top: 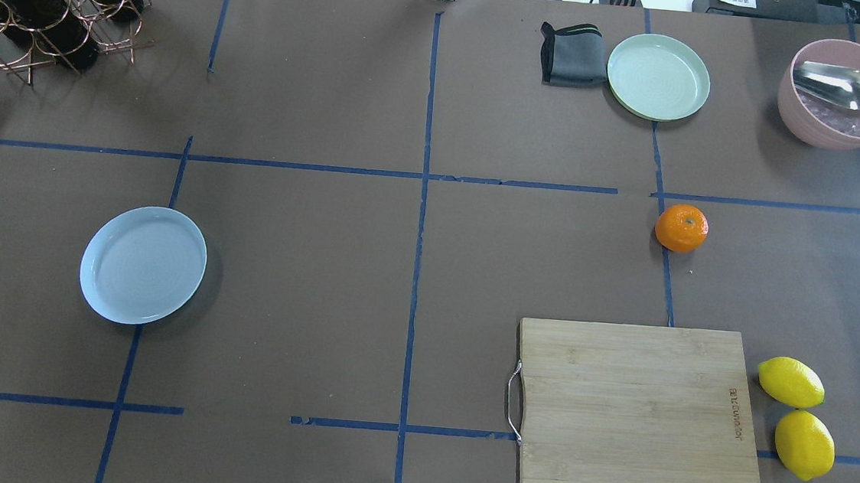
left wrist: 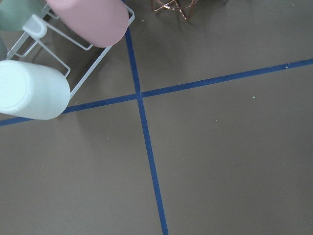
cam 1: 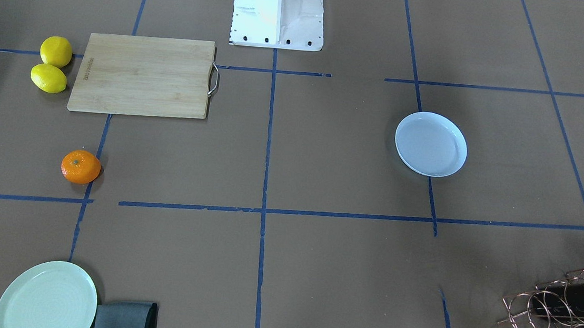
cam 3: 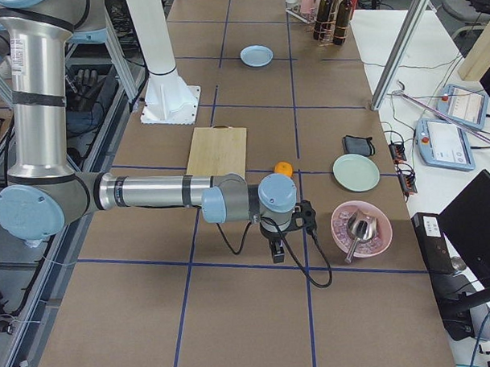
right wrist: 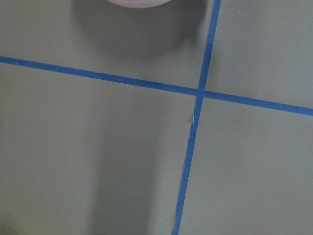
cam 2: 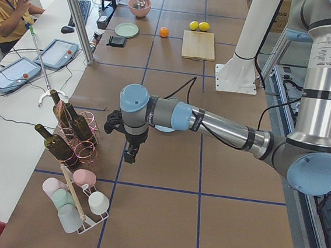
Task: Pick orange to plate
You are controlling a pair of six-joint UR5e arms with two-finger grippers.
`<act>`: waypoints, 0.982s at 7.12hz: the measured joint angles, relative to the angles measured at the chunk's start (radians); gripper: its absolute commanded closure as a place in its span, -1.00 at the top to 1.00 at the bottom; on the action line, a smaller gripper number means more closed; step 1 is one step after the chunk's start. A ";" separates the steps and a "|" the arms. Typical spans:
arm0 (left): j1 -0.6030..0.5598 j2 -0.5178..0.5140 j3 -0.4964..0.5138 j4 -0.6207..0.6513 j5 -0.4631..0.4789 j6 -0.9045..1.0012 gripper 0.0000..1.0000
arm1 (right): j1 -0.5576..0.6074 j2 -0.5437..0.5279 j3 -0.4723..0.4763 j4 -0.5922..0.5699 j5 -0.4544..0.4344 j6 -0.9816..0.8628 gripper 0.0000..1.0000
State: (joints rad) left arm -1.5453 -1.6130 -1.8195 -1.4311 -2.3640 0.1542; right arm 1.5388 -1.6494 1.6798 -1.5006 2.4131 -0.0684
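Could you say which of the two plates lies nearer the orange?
The pale green plate, beside the grey cloth, is nearer the orange; the bluish-white plate lies far off.

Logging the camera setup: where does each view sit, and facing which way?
Front-facing: across the table, facing the base; no arms.
Overhead: above the table, looking down; base edge only.
Left: table's left end; left arm near.
Right: right end; right arm near.
Left wrist: down at cups; arm unseen.
Right wrist: down at tape; arm unseen.
All four exteriors share the orange.
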 measured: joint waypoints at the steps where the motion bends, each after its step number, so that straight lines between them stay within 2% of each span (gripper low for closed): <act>1: 0.004 -0.034 0.012 -0.060 0.000 -0.001 1.00 | -0.006 0.004 0.021 -0.001 0.000 0.033 1.00; 2: 0.008 -0.045 0.032 -0.143 -0.008 -0.015 1.00 | -0.019 0.006 0.042 -0.001 -0.003 0.066 1.00; 4: 0.054 -0.043 0.064 -0.304 -0.059 -0.163 1.00 | -0.045 0.011 0.060 -0.002 -0.010 0.097 1.00; 5: 0.127 -0.027 0.054 -0.398 -0.054 -0.286 1.00 | -0.050 0.011 0.065 -0.002 -0.010 0.105 1.00; 7: 0.307 0.052 0.033 -0.660 0.017 -0.630 1.00 | -0.054 0.009 0.071 -0.001 -0.011 0.120 1.00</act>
State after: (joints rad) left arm -1.2381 -1.5606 -1.7860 -2.0909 -2.3474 -0.4753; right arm 1.4848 -1.6404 1.7508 -1.5019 2.4023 0.0511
